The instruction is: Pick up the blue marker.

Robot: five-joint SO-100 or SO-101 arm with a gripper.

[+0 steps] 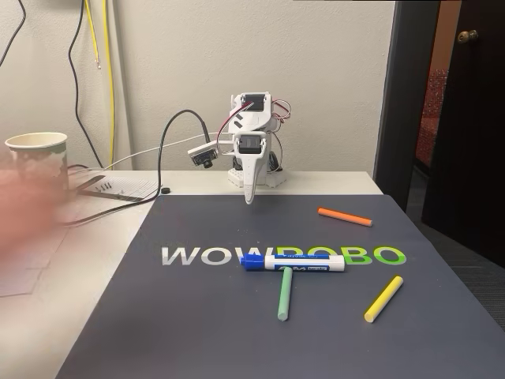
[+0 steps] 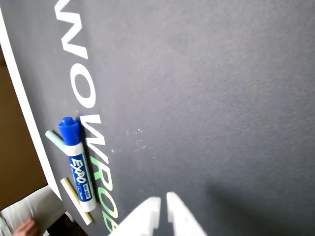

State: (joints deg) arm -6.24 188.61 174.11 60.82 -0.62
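White barrel on the marker (image 1: 293,263), with blue cap, white end plug and blue label print; the same white and blue in the wrist view (image 2: 78,169). Pale green stick (image 1: 285,294). Yellow stick (image 1: 383,298). Orange stick (image 1: 345,216). Dark grey mat (image 1: 237,332) lettered white, then green along one word. White gripper (image 1: 249,200), white arm behind it, red and black wires at the top. White camera (image 1: 203,155) with black lens and cable. Off-white table (image 1: 71,260). Cream cup (image 1: 38,158) with a faint green pattern. Beige wall (image 1: 331,79) hung with yellow and black cables. Dark brown door (image 1: 473,118), brass knob.
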